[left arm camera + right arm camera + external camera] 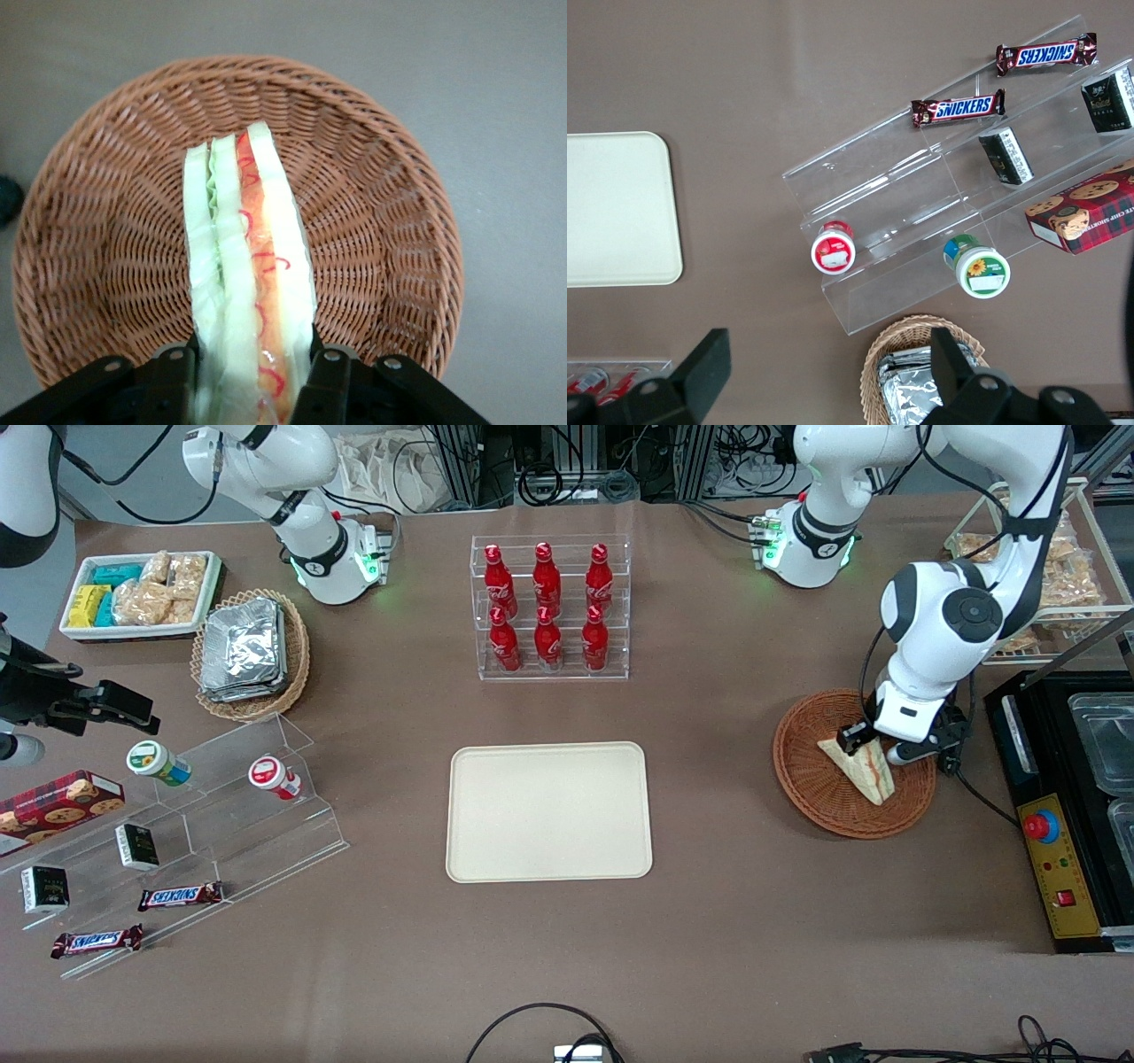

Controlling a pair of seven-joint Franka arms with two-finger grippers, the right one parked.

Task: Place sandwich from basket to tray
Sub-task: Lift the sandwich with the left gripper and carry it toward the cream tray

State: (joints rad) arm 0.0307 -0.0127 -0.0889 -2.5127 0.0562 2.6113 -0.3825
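Observation:
The sandwich [866,769] is a wrapped white wedge with green and orange-red filling, above the reddish-brown wicker basket [811,779] toward the working arm's end of the table. My left gripper [886,749] is raised above the basket, shut on the sandwich. The wrist view shows its black fingers [323,376] pressed against both bread faces of the sandwich [252,257], with the basket [372,230] weave underneath. The gripper [251,379] holds the wedge's thick end; its tip points away. The cream tray [549,811] lies bare at the table's middle.
A black machine [1063,815] with a red button stands close beside the basket. A clear rack of red bottles [549,607] stands farther from the front camera than the tray. A wire rack of bagged snacks [1054,576] sits past the basket. Clear steps with snacks [177,824] lie toward the parked arm's end.

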